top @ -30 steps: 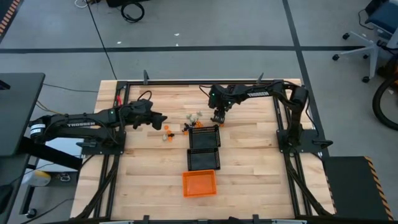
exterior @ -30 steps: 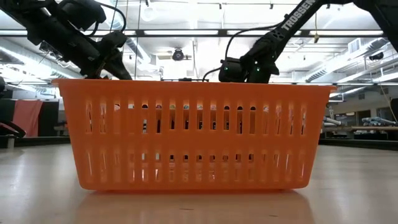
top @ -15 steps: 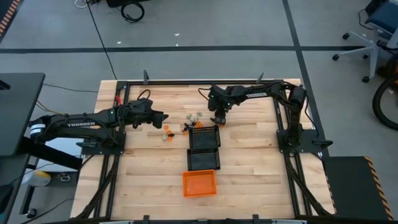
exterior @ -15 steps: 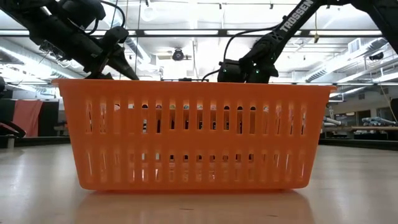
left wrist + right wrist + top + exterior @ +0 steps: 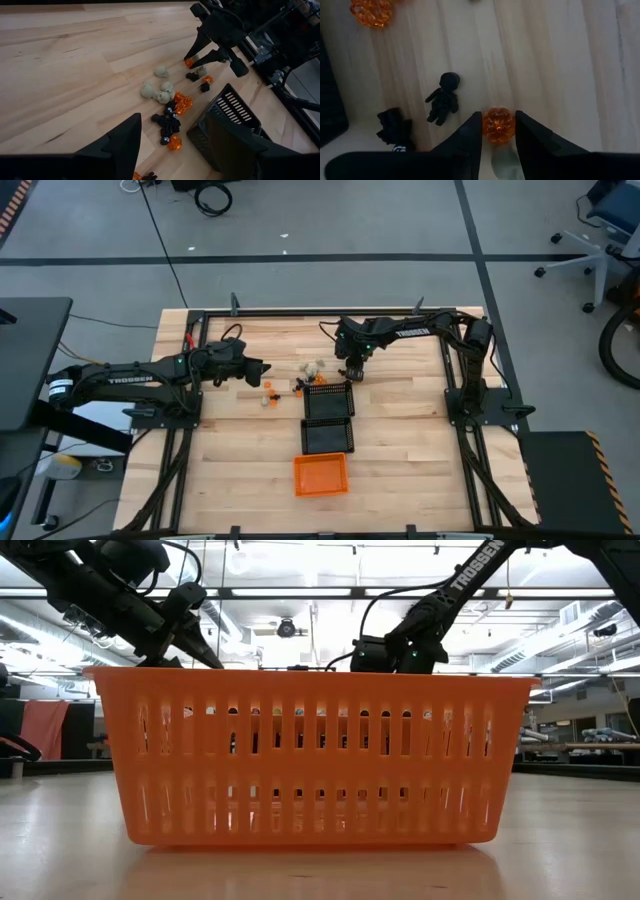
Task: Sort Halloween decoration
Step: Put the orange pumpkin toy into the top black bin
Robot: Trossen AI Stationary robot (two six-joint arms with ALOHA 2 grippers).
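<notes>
The right hand (image 5: 498, 131) has shifted slightly toward the scattered trinkets and come down to the tabletop (image 5: 400, 420), its fingers (image 5: 465, 137) drawn in around an orange pumpkin (image 5: 497, 125). The left hand (image 5: 258, 370) has barely moved.

A robotics lab or workshop. A pale wooden tabletop (image 5: 400, 420) in a black metal frame stands on grey concrete floor (image 5: 330, 230) marked with dark tape lines. Long ceiling strip lights (image 5: 300, 592) and a blue wheeled office chair (image 5: 600, 220) fill the open hall.
</notes>
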